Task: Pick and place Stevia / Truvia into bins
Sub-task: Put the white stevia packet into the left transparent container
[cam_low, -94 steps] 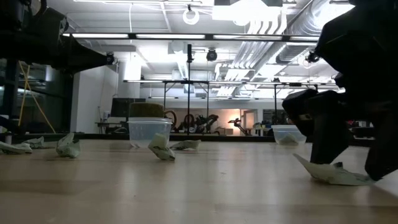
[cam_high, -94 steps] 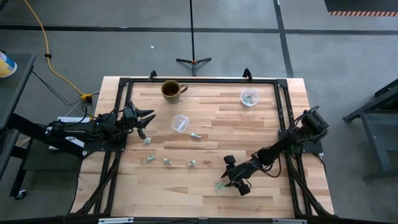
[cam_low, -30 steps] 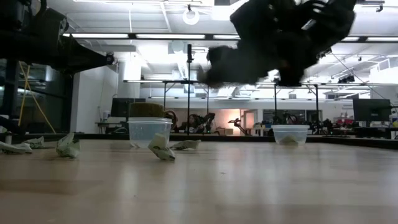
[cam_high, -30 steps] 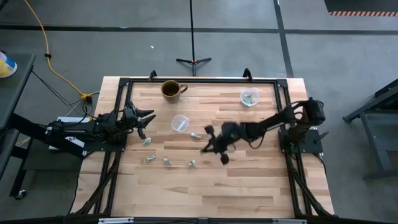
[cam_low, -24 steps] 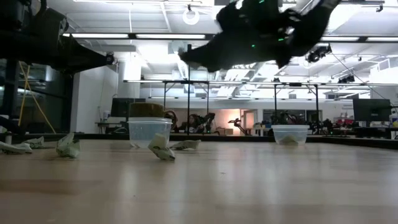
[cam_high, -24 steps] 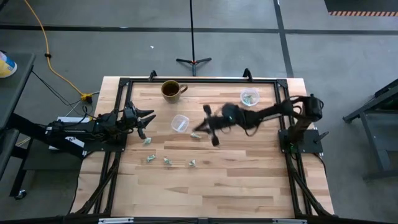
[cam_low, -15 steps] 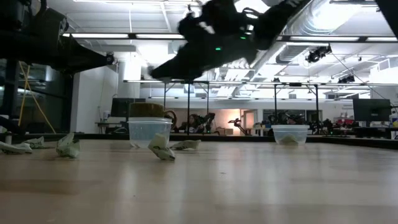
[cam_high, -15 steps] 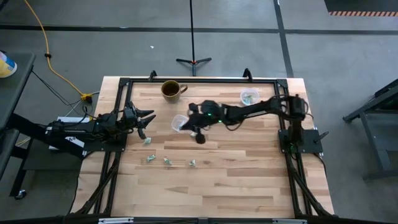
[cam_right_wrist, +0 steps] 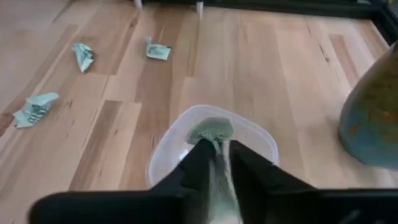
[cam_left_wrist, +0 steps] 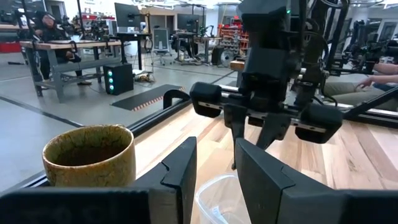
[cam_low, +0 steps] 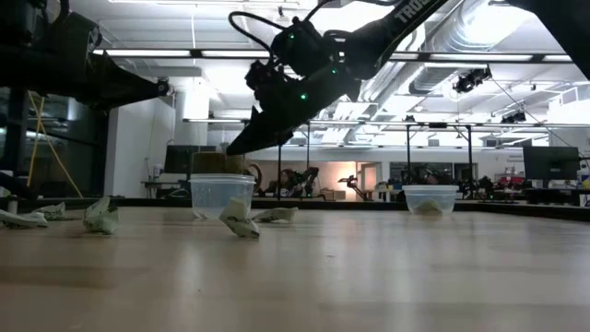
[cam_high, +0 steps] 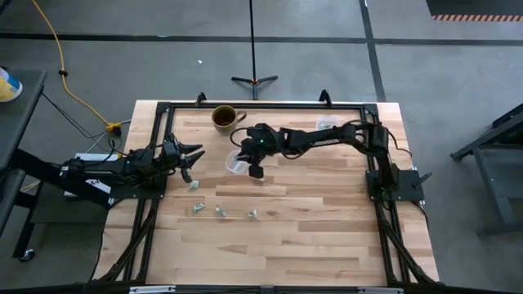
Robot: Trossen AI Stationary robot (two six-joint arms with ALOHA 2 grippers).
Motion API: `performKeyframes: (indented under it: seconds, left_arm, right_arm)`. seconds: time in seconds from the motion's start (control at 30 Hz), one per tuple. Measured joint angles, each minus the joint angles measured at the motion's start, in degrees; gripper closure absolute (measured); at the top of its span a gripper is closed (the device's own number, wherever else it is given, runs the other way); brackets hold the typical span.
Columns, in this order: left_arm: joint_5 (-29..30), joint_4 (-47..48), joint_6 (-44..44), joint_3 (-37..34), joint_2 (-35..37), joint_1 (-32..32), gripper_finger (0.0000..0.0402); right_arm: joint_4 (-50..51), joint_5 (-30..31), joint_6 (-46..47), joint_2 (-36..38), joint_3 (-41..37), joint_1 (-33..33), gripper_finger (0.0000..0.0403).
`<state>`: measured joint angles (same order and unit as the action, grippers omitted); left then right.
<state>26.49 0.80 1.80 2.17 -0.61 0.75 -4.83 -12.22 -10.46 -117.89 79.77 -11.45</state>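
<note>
My right gripper (cam_right_wrist: 216,149) hangs over the near clear cup (cam_high: 235,162), shut on a pale green packet. In the low view its tips (cam_low: 232,149) are just above that cup's rim (cam_low: 221,177). The second clear cup (cam_high: 328,124), near the far right corner, has packets in it. Several loose packets lie flat on the wood (cam_high: 195,184) (cam_high: 219,211) (cam_high: 252,214). My left gripper (cam_high: 192,160) waits open at the table's left edge, touching nothing. My right gripper pinches the crumpled packet (cam_right_wrist: 213,132) between its two fingers. They slant down at it from above and from the table's right. The packet sticks out past the fingertips, lifted clear, right over the cup's opening (cam_right_wrist: 186,118).
A brown ceramic mug (cam_high: 225,118) stands at the far edge, close behind the near cup. The dark frame rail (cam_high: 261,104) borders the table. The wood toward the near edge and the right side has no objects on it.
My right arm has swept from the table's near side, right of the middle, toward the far left, ending over the near clear cup with its fingers tipped downward. The loose packets, both cups and my left arm have stayed where they were.
</note>
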Motion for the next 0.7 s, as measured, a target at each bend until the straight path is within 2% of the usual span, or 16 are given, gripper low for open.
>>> performKeyframes:
  seconds: [0.2,0.33,0.53,0.7]
  left_arm:
    - [0.0,0.0,0.0,0.0,0.0,0.0,0.0257]
    - [0.0,0.0,0.0,0.0,0.0,0.0,0.0257]
    - [0.0,0.0,0.0,0.0,0.0,0.0,0.0257]
    - [0.0,0.0,0.0,0.0,0.0,0.0,0.0257]
  right_arm:
    - [-0.9,1.1,-0.2,0.0,0.0,0.3,0.0254]
    - [3.7,0.1,2.0,1.1,0.0,0.1,0.0213]
    - [18.6,-6.1,2.6,2.3,0.0,0.7,0.0203]
    - [25.9,-4.0,1.3,0.5,0.0,3.2,0.0207]
